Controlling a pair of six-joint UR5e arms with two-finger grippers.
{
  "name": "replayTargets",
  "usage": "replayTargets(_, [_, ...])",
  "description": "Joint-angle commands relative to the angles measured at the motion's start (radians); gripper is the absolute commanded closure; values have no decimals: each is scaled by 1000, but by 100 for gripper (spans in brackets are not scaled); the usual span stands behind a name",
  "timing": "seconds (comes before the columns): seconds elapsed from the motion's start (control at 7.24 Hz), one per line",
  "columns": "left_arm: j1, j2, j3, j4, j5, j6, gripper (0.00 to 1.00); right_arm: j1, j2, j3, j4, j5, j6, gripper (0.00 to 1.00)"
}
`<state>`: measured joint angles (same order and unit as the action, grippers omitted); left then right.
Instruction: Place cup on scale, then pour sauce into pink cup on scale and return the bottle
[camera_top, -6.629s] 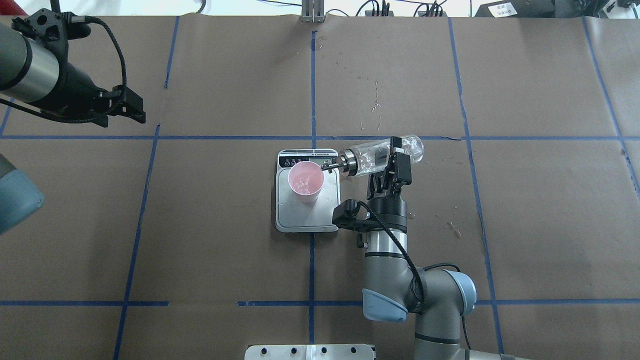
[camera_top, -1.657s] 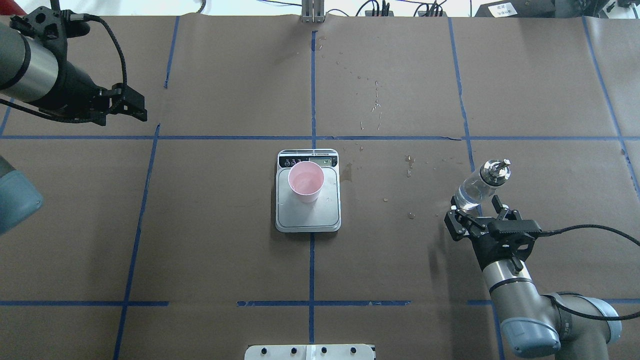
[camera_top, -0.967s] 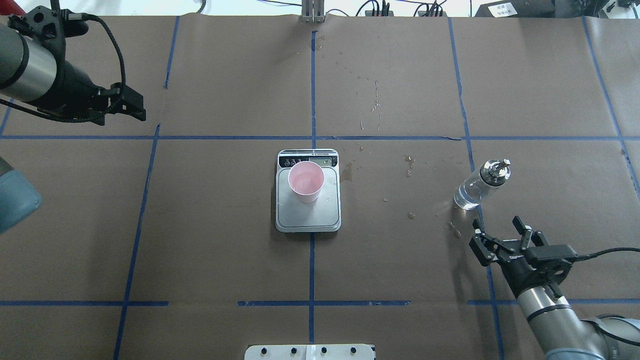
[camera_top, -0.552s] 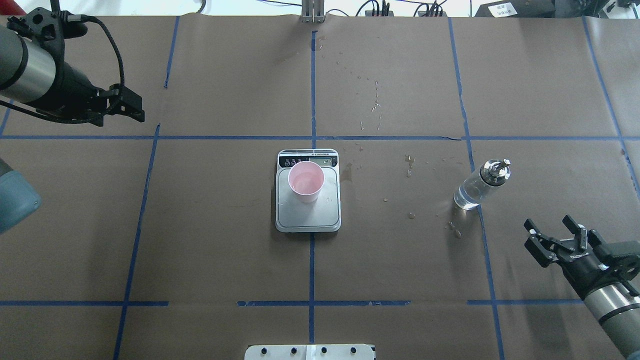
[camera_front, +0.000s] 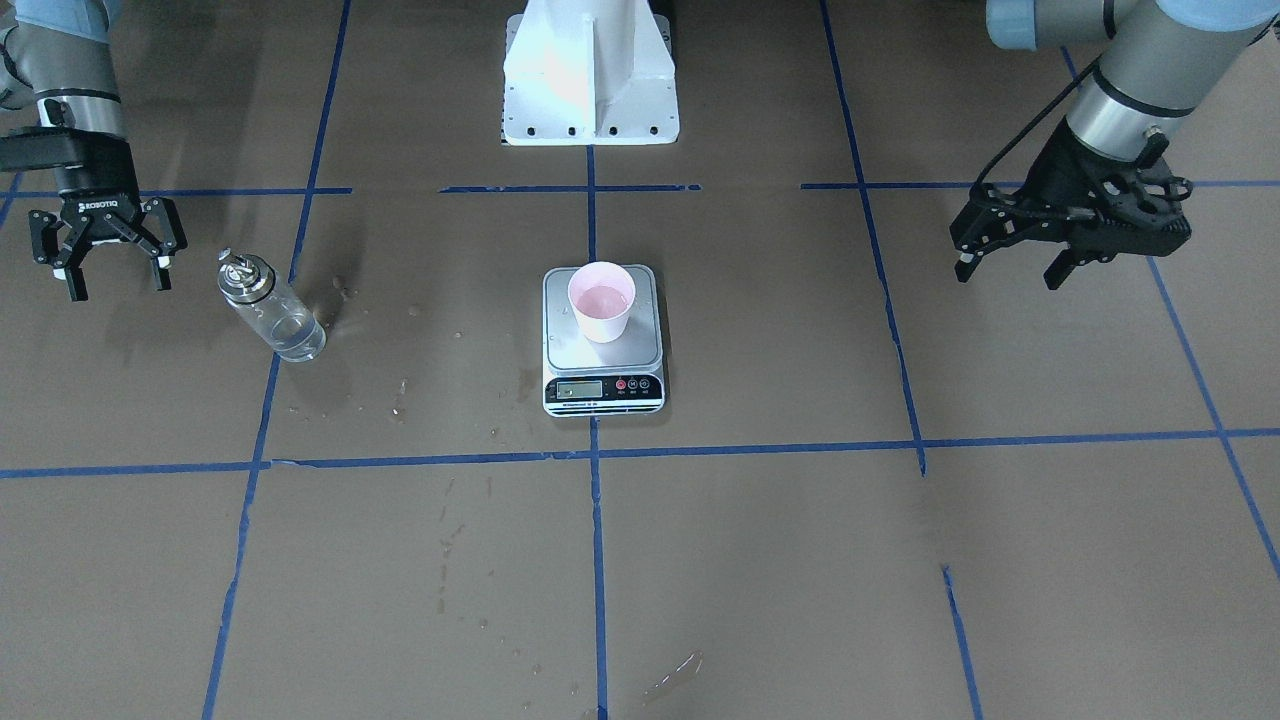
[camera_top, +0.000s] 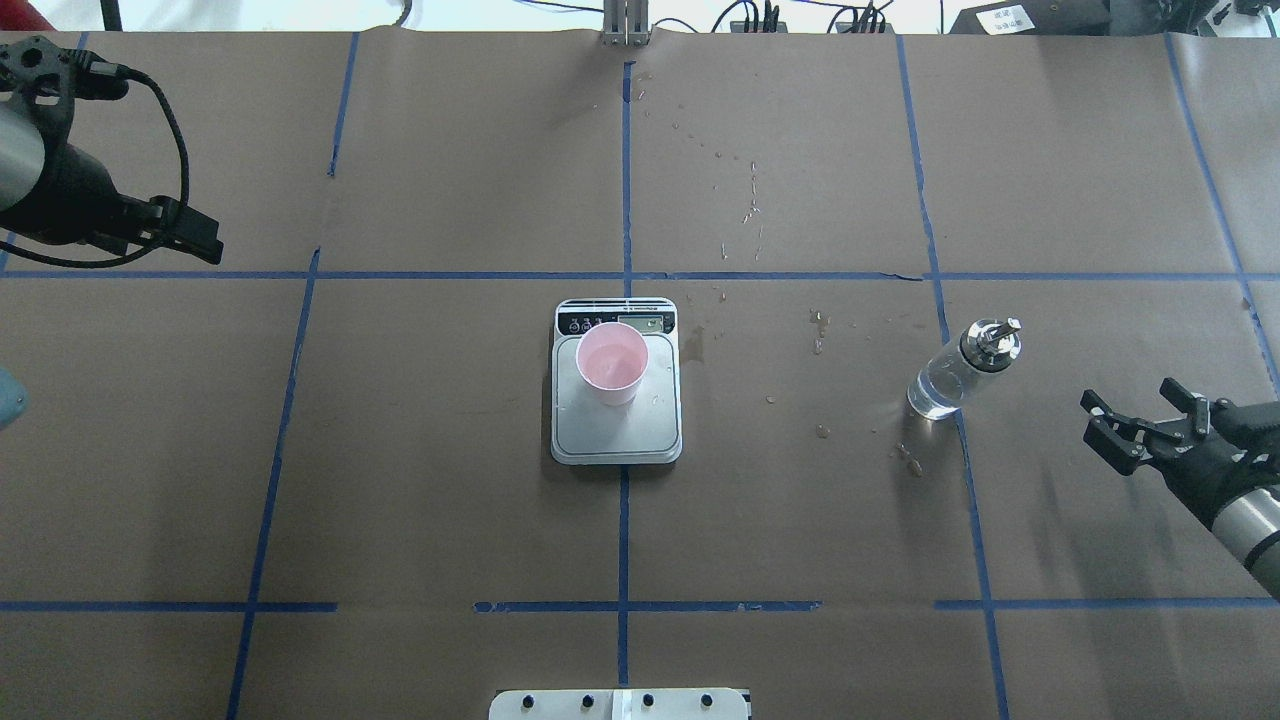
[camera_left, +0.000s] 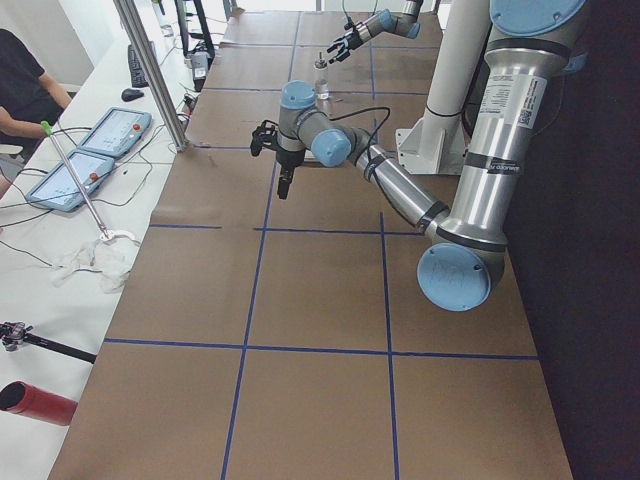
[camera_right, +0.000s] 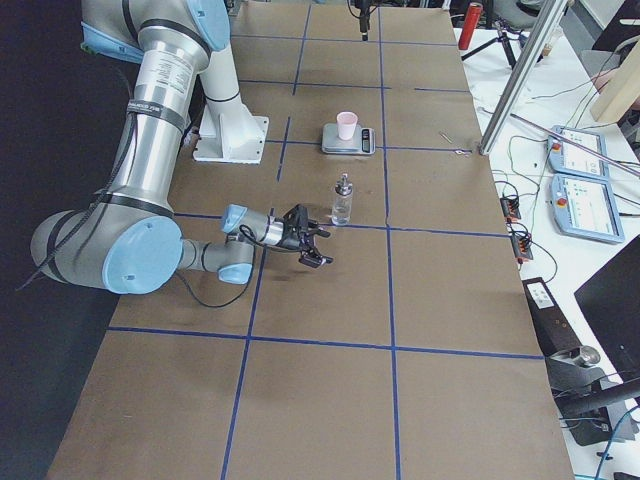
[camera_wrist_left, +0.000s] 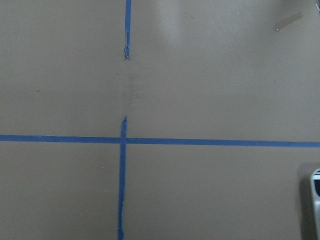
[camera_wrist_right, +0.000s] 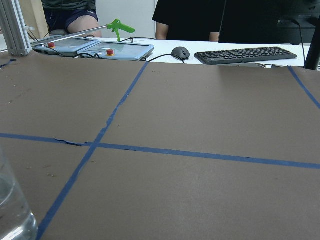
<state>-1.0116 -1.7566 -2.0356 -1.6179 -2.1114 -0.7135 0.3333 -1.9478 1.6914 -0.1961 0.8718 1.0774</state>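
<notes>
The pale pink cup (camera_top: 612, 360) stands upright on the silver scale (camera_top: 615, 438) at the table's middle, with a little liquid in it; the front view shows both too, cup (camera_front: 601, 300) on scale (camera_front: 642, 346). The clear glass bottle (camera_top: 952, 378) with its silver spout stands upright on the table to the right, free of any grip, with clear sauce low in it. My right gripper (camera_top: 1127, 392) is open and empty, well to the right of the bottle (camera_front: 272, 312). My left gripper (camera_front: 1005, 276) is open and empty at the far left.
Wet spots (camera_top: 820, 330) mark the brown paper between scale and bottle. The white robot base (camera_front: 590, 80) stands at the near edge. A keyboard (camera_wrist_right: 245, 55) and seated people are beyond the far edge. The bottle's glass (camera_wrist_right: 12, 210) fills the right wrist view's lower left corner.
The right gripper poured from the bottle, stood it on the table to the right, let go and drew off to the right. The left arm has pulled further left.
</notes>
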Motion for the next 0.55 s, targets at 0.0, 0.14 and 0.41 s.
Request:
replayTargets(0.0, [-88,45,43,-4,-37,189,0,290,93,-68,-6,354,-182,0])
replayTargets(0.14, [-152,69,87,-5,-115,303,0,429,134,-140,-5,538,-261,0])
replayTargets(0.41, [-275,83,214,-7,-157,562,0,737,243,-232,-129,1018,-342,0])
